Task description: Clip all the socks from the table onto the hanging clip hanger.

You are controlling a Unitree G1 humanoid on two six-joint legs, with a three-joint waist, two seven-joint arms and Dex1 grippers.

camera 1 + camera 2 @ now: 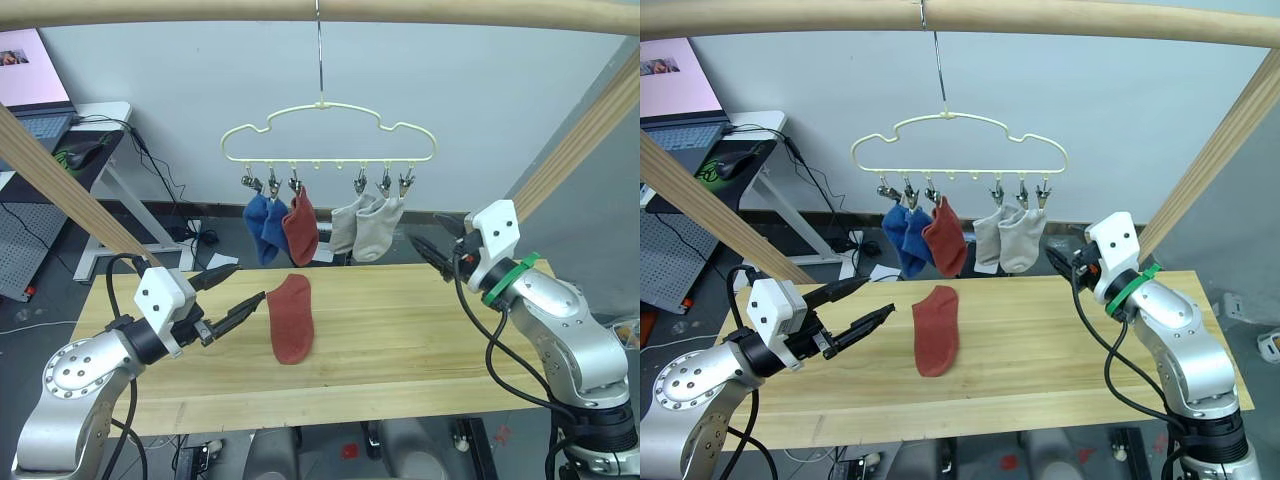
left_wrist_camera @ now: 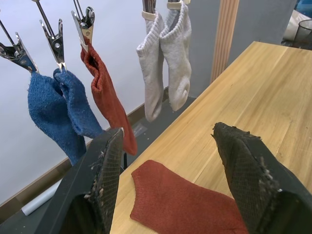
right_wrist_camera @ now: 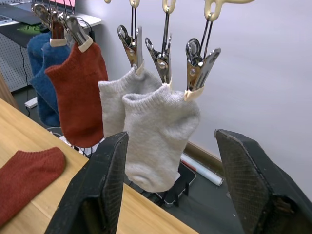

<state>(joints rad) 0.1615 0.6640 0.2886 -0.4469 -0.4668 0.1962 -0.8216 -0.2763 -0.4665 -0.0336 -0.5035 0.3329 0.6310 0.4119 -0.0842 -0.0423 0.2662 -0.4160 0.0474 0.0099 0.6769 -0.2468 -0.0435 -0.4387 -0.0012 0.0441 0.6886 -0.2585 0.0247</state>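
One rust red sock (image 1: 291,318) lies flat on the pale wood table (image 1: 400,340), near its middle. Above the far edge hangs the pale-yellow clip hanger (image 1: 328,132). Clipped to it are two blue socks (image 1: 264,225), one rust red sock (image 1: 300,226) and two light grey socks (image 1: 368,226). My left gripper (image 1: 229,297) is open just left of the lying sock, well above the table, with nothing in it. My right gripper (image 1: 435,245) is open at the table's far right, empty, close to the grey socks (image 3: 156,131).
Wooden frame poles (image 1: 60,180) slant down on both sides and a beam runs across the top. A desk with a laptop (image 1: 35,90) stands behind on the left. Cables lie on the floor beyond the table.
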